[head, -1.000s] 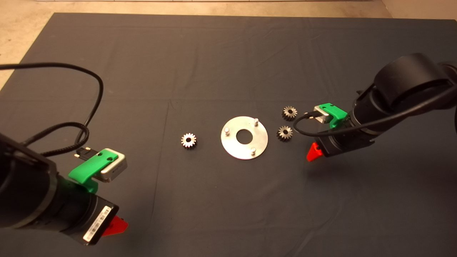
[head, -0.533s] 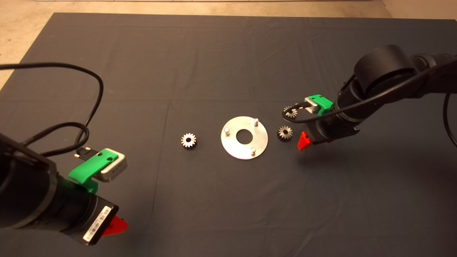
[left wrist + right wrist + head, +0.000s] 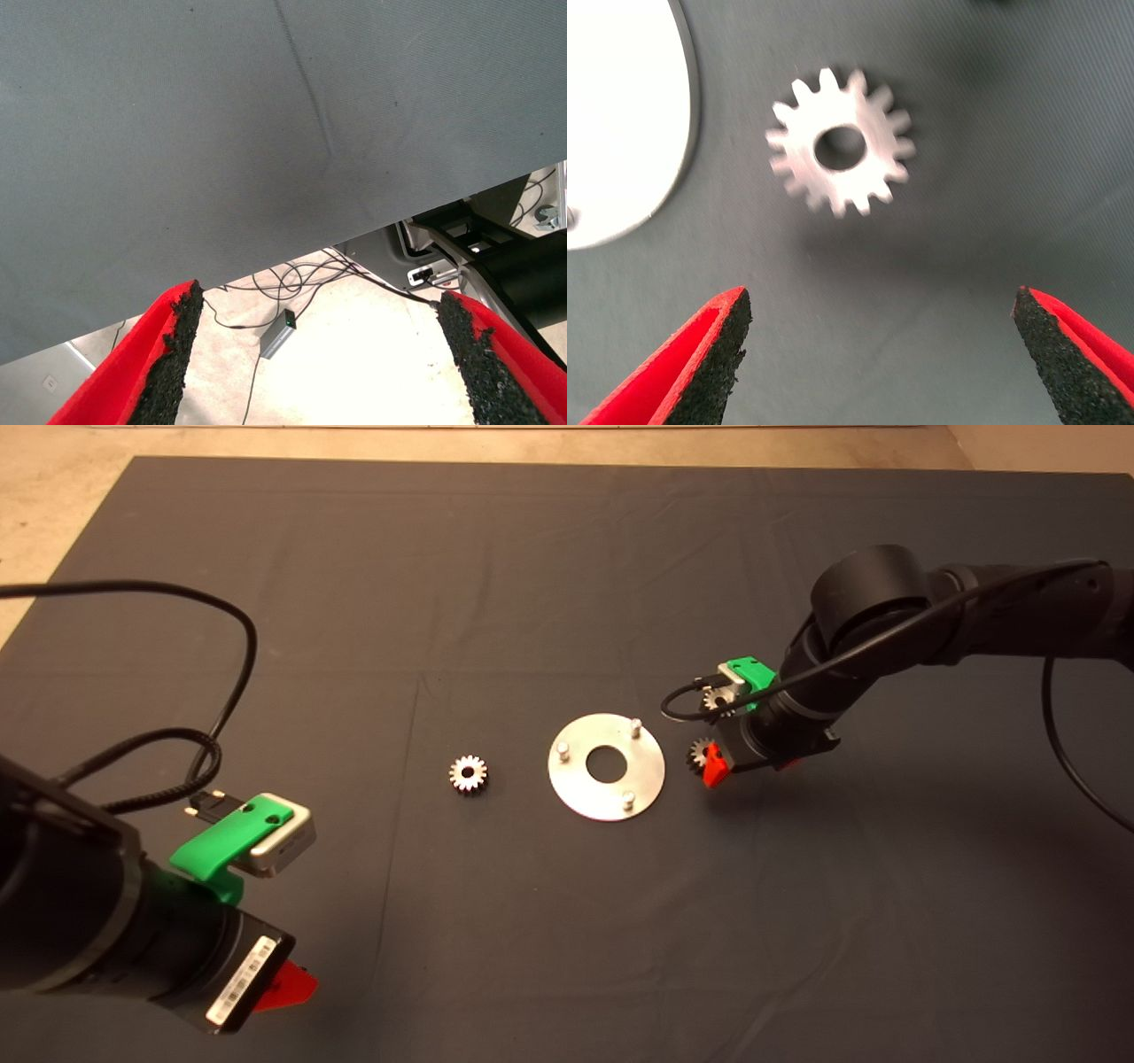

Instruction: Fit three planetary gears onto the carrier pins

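Right end effector (image 3: 714,769) poised just beside the disc (image 3: 606,766), on its right, low over one gear (image 3: 840,152), fingers (image 3: 713,354) spread wide with nothing between them, so released and apparently lining up for a pick. That gear lying flat on the dark mat (image 3: 496,584), centre hole up, near the disc's edge but apart from it, partly hidden under the end effector from above. A second gear (image 3: 716,701) just behind, half covered by the wrist cable. Third gear (image 3: 468,774) alone on the disc's other side, within likely reach of the left arm. All three pins (image 3: 628,799) bare, so nothing installed yet. Left end effector (image 3: 319,354) parked at the near left edge of the surface, fingers likewise parted and empty, looking past the mat at floor and cables.
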